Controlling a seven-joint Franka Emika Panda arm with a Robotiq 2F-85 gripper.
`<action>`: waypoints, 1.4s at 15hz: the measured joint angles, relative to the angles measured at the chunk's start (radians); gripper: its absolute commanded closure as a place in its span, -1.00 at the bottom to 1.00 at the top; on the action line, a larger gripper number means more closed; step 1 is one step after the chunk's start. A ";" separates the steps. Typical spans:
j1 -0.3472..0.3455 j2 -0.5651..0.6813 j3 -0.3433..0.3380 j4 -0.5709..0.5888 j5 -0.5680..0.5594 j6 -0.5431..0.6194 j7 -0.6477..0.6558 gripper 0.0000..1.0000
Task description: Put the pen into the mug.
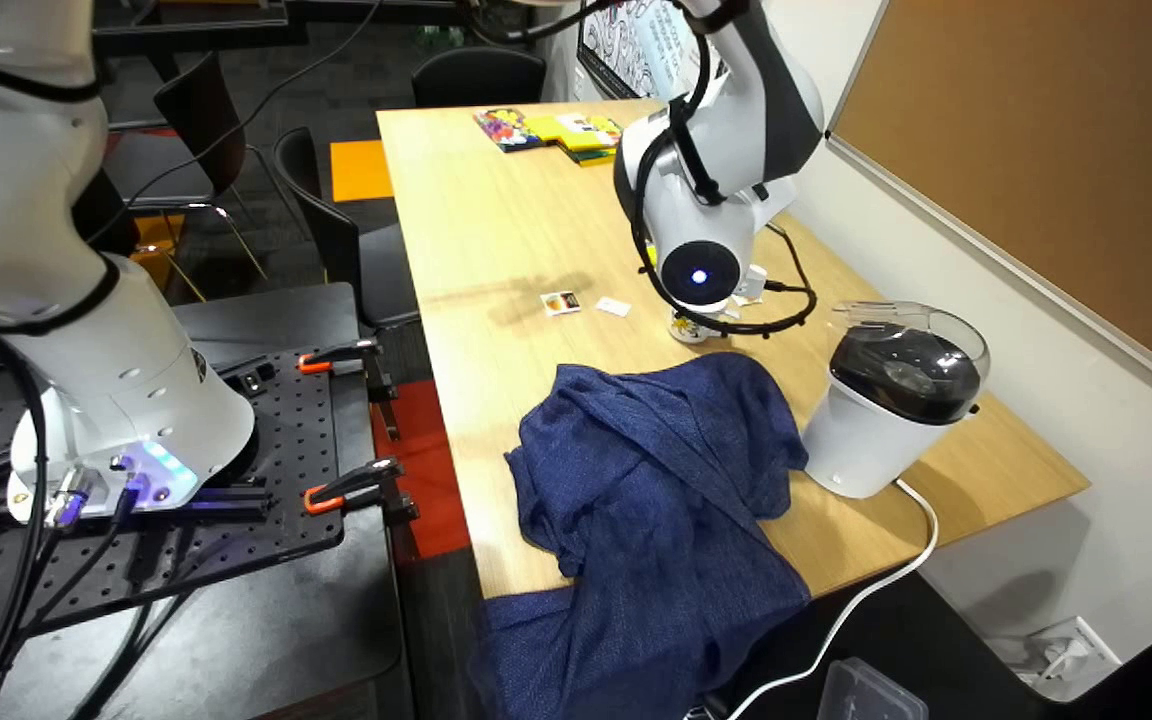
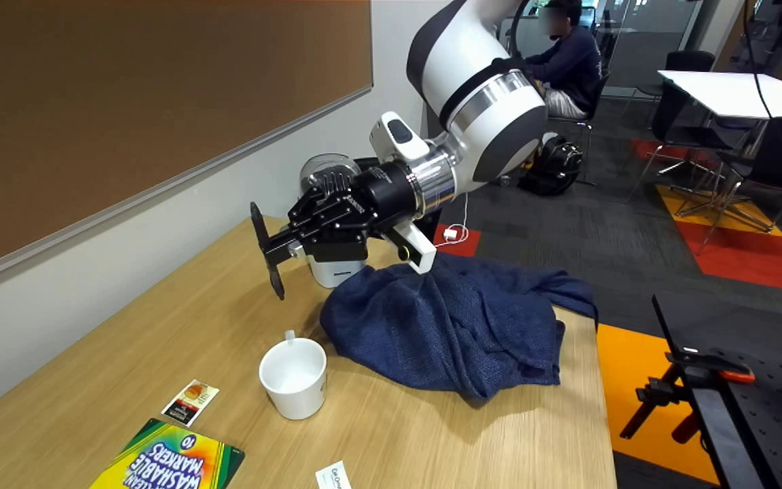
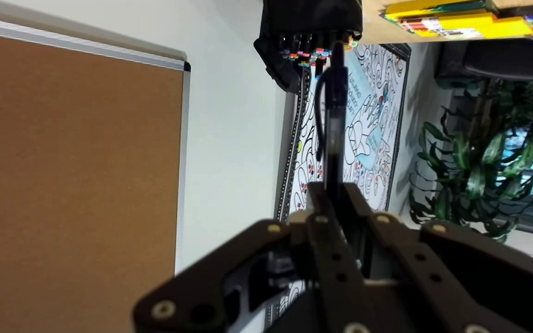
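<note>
the tool (image 3: 334,193) pinches 1 pen (image 3: 336,108), apart from the mug (image 2: 298,387).

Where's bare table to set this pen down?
Bare table: between the bright packs and picture card; also along the wall, between the white machine and food card. Crowded: around the mug, with cloth, marker pack and white card nearby.

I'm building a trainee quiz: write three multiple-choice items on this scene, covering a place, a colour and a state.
1. Where is the pen?
A) on the floor
B) in the gripper
C) on a chair

2. What colour is the cloth?
A) blue
B) red
C) green

3. How does the mug stand?
A) on its side
B) upside down
C) upright

B: clamped there in the wrist view.
A: dark blue in both exterior views.
C: its mouth faces up in an exterior view.
</note>
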 measured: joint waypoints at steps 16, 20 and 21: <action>0.058 0.096 -0.055 -0.006 0.183 0.013 0.000 0.94; 0.058 0.134 -0.057 -0.004 0.183 0.012 0.000 0.94; 0.063 0.141 -0.064 -0.002 0.183 0.010 0.000 0.94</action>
